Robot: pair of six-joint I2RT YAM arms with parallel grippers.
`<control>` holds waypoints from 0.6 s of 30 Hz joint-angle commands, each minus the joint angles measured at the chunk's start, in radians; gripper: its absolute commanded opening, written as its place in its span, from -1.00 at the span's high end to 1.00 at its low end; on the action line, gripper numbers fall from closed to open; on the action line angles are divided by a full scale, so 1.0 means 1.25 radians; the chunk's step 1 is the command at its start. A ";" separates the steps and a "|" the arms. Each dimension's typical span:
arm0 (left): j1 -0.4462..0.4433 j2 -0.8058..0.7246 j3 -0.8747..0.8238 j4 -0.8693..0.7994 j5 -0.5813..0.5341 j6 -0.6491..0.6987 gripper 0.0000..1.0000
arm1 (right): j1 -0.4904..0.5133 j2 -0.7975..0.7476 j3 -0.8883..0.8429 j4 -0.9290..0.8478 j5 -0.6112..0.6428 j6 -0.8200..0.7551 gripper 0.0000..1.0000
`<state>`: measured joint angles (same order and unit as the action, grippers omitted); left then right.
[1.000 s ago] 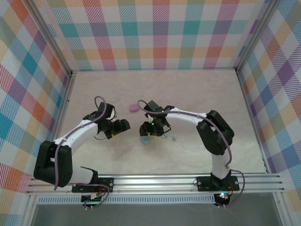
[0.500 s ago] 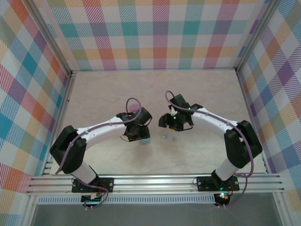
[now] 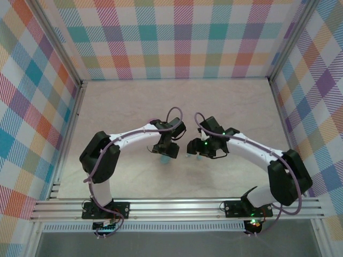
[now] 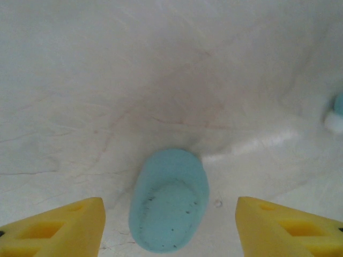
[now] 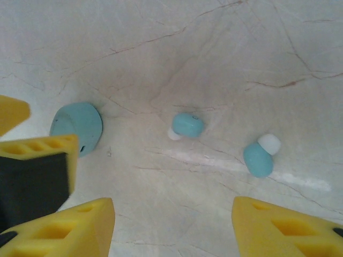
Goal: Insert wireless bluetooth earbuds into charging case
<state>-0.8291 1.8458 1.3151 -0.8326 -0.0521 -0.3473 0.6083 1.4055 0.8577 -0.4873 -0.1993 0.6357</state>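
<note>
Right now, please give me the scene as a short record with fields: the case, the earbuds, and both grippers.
blue case: flat on the table, looks closed
left gripper: open, straddling the case, not touching it
blue earbuds: two, loose on the table, right of the case
right gripper: open, empty, near the earbuds

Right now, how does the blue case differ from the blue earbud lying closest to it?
The blue case is far larger than the nearest earbud. The case is blue all over; the earbud has a white tip. The case lies between the left gripper's open jaws, untouched; the earbud lies outside them. Both are light blue and rest on the table.
</note>
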 commanded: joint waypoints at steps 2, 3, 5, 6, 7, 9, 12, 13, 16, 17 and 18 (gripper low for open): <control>0.007 0.033 -0.041 -0.005 0.109 0.075 -0.28 | -0.001 -0.052 -0.033 -0.001 0.031 -0.009 -0.21; 0.011 0.033 -0.049 0.005 0.111 0.065 -0.24 | -0.001 -0.061 -0.038 0.002 0.032 -0.004 -0.21; 0.021 0.032 -0.062 0.018 0.109 0.048 -0.17 | -0.001 -0.076 -0.046 0.004 0.033 -0.003 -0.21; 0.025 0.031 -0.068 0.021 0.108 0.037 -0.10 | -0.001 -0.081 -0.047 0.003 0.035 -0.005 -0.21; 0.030 0.030 -0.073 0.025 0.106 0.030 -0.05 | -0.001 -0.085 -0.047 0.002 0.038 -0.007 -0.21; 0.036 0.026 -0.087 0.037 0.104 0.020 0.09 | -0.001 -0.091 -0.048 0.006 0.039 -0.012 -0.21; 0.047 0.001 -0.115 0.066 0.108 0.009 0.27 | -0.001 -0.108 -0.067 0.047 0.021 -0.020 -0.21; 0.052 -0.011 -0.123 0.075 0.116 0.010 0.32 | -0.001 -0.117 -0.082 0.073 0.009 -0.020 -0.21; 0.073 -0.061 -0.148 0.108 0.186 0.037 0.33 | -0.001 -0.159 -0.120 0.153 -0.028 -0.013 -0.22; 0.083 -0.083 -0.157 0.123 0.226 0.048 0.33 | -0.001 -0.182 -0.131 0.187 -0.049 -0.033 -0.23; 0.102 -0.107 -0.166 0.143 0.292 0.056 0.33 | -0.001 -0.214 -0.142 0.222 -0.072 -0.071 -0.24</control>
<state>-0.7441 1.7962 1.1355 -0.7170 0.1593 -0.3161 0.6079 1.2160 0.7036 -0.3565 -0.2100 0.6205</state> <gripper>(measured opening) 0.377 0.616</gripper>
